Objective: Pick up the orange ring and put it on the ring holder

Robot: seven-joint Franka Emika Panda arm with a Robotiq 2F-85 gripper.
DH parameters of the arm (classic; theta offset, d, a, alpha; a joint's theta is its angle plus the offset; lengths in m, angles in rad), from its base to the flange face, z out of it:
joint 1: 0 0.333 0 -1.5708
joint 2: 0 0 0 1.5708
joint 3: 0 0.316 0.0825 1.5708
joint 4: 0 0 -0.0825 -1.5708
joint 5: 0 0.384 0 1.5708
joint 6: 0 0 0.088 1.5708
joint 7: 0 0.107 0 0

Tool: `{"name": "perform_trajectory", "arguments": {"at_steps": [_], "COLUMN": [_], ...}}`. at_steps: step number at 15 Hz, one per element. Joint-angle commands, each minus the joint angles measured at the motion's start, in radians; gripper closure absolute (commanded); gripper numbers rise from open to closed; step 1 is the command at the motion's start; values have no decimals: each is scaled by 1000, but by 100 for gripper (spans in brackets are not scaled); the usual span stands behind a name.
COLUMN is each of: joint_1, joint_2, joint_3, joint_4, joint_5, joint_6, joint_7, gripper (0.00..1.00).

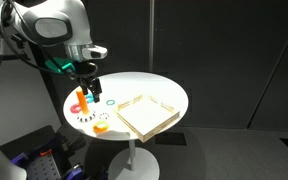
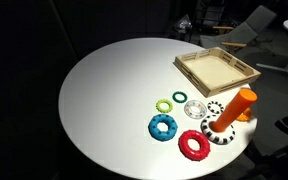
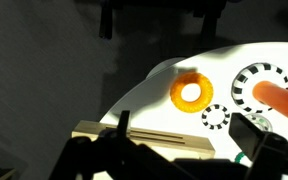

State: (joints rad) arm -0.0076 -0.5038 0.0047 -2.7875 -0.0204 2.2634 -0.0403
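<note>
One wooden tray (image 2: 217, 70), one ring holder (image 2: 236, 108), one orange ring (image 3: 191, 93), and perhaps seven other rings (image 2: 163, 127).

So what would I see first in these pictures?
Probably the bright rings on the round white table: a blue ring, a red ring and a green ring. The orange ring holder stands right beside them, with a wooden tray nearby. The wrist view shows the orange ring lying flat.
</note>
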Motion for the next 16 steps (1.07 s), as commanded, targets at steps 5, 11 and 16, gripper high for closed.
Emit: {"name": "perform_trajectory", "arguments": {"at_steps": [5,11,16], "joint_1": [0,10,9], "joint_2": [200,339,434], "joint_3": [1,1,10], "joint_4": [0,0,0], "joint_5": [-7,-9,-42], "joint_6": [222,327,414], "joint_7": [9,-3,16], "gripper": [0,0,0]}}
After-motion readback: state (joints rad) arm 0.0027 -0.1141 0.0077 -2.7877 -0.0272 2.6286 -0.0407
